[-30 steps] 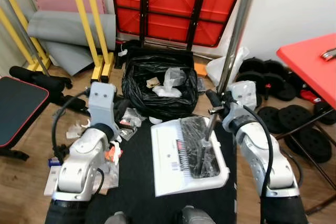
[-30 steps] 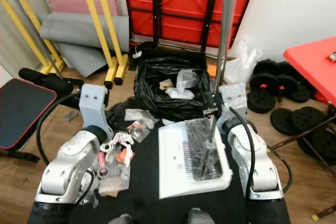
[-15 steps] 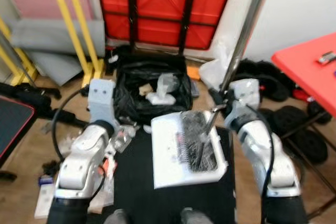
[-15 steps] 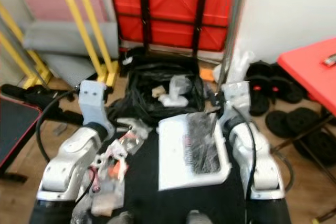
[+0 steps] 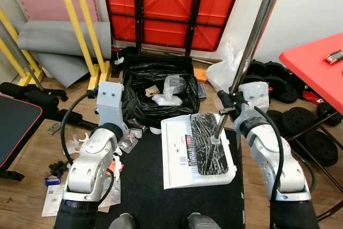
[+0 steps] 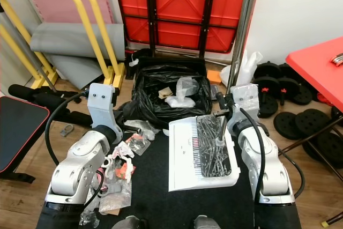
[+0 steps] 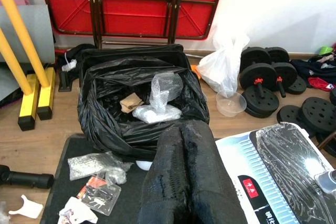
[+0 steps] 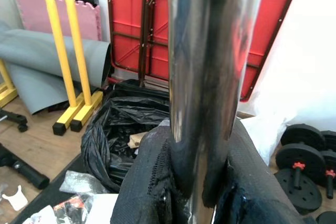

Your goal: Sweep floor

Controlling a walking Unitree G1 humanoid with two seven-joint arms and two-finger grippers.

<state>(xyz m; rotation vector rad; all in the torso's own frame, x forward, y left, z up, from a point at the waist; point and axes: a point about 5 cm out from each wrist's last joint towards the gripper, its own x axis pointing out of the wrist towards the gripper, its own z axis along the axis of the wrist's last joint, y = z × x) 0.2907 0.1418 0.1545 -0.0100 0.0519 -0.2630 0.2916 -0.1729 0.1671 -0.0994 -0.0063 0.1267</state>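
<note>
A white dustpan [image 5: 195, 153] with a black-lined tray lies on the black mat [image 5: 142, 186] in front of me. Its silver pole [image 5: 253, 38] rises up and to the right. My right gripper [image 5: 224, 102] is shut on that pole; in the right wrist view its black fingers [image 8: 152, 182] wrap the pole [image 8: 207, 51]. An open black trash bag [image 5: 161, 87] holding crumpled plastic and paper stands just beyond the dustpan. Loose wrappers [image 6: 126, 154] lie on the floor to the left. My left gripper [image 7: 182, 128] is shut and holds nothing, pointing at the bag [image 7: 136, 98].
A folded red table [image 5: 171, 4] leans on the wall behind the bag. A yellow frame [image 5: 80, 20], grey mats [image 5: 59, 38] and a black bench [image 5: 16, 124] stand on the left. Weight plates [image 5: 303, 130], a white plastic bag [image 5: 222, 71] and a red tabletop [image 5: 316, 63] are on the right.
The view shifted and blurred as my head moved. The dustpan, still held by its pole, now lies a little nearer the bag. Both grippers hold as before.
</note>
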